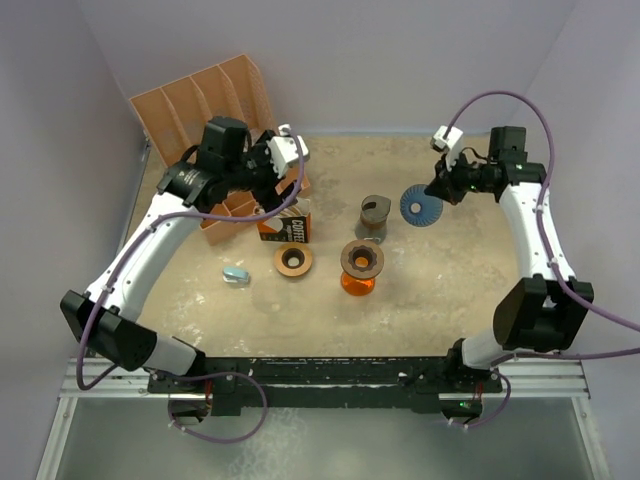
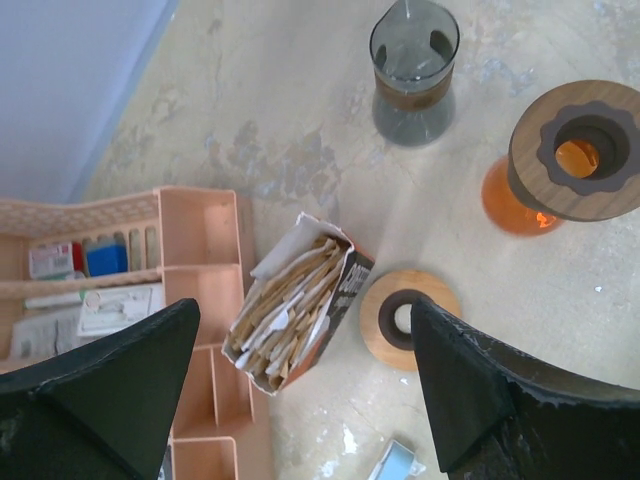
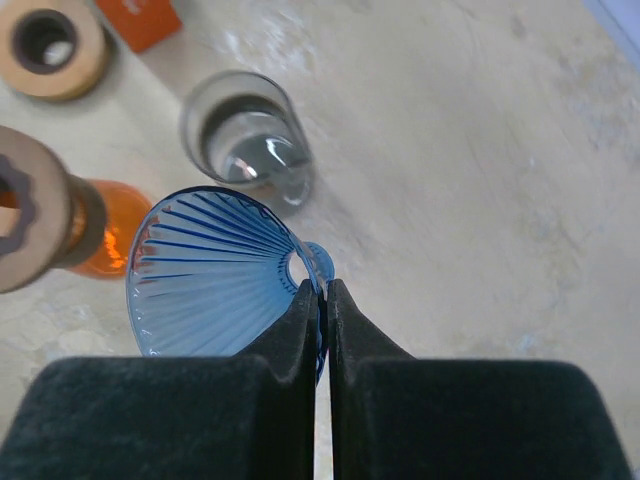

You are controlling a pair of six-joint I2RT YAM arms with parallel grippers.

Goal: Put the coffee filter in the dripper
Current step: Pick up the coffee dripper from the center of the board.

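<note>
Two robot arms reach over a sandy, mottled bench [image 1: 450,290]. The left tool [image 1: 278,192] hangs with its dark fingers [image 2: 110,390] spread wide and nothing between them, directly above an open carton [image 1: 288,229] left of the frame's centre in the top view. From the left wrist camera, the carton [image 2: 345,290] sits in the middle of the frame, its top flap folded back. The coffee filters [image 2: 285,305] are packed inside it on edge: thin sheets of brown and white paper, crowded and slightly fanned, their rims uneven.

The right tool [image 1: 438,190], right of centre in the top view, is clamped shut on the blue dripper [image 1: 420,207] and holds it above the bench. From the right wrist camera the dripper [image 3: 210,280] is a clear blue cone with fine ribs running towards its narrow end. The tool [image 3: 322,290] pinches its wall there. No filter lies in it.

Beside the carton stands a peach organiser rack [image 1: 200,100] against the upper left wall. A smoky glass carafe [image 1: 374,216] stands at mid-frame. Just below it is an orange carafe [image 1: 360,268] with a wooden collar. A wooden ring [image 1: 293,260] lies below the carton, and a small pale blue object [image 1: 235,274] lies to its left.
</note>
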